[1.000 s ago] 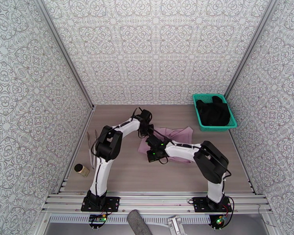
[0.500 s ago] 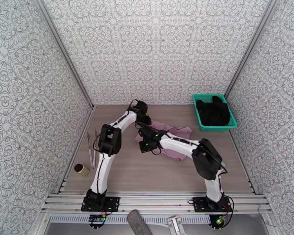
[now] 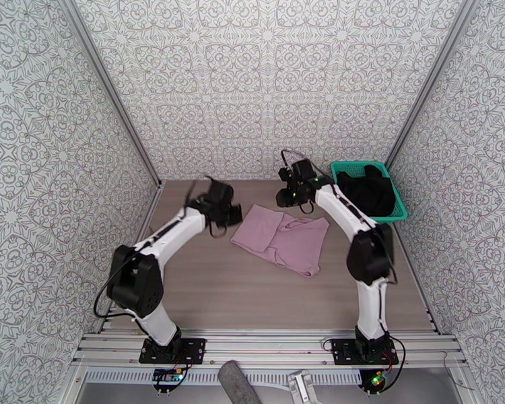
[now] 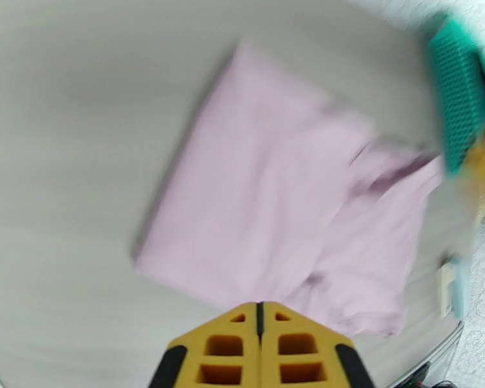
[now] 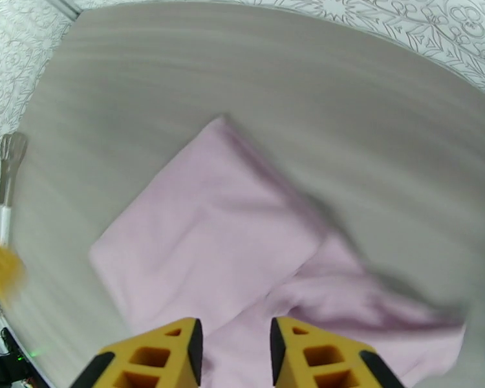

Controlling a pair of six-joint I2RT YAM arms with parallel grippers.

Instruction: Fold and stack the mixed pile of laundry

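Note:
The dusty mauve-pink shirt [image 3: 283, 238] lies folded flat on the table's middle, a loose flap toward its right side. It appears blurred in the left wrist view [image 4: 275, 215] and in the right wrist view [image 5: 223, 247]. My left gripper [image 3: 230, 215] hovers just left of the shirt, its yellow fingers [image 4: 258, 306] pressed shut on nothing. My right gripper [image 3: 284, 196] hangs above the shirt's far edge, open [image 5: 236, 328] and empty. The black garment [image 3: 367, 190] sits bunched inside the teal basket [image 3: 370, 219] at the back right.
Patterned walls close in the table on three sides. Metal tongs [image 5: 8, 169] lie near the left wall. The teal basket [image 4: 459, 105] stands close behind the right arm. Bare wood lies in front of the shirt.
Both grippers have left the shirt. The left arm swung out to the left, the right arm rose and swung to the back right near the basket. The shirt now lies flatter.

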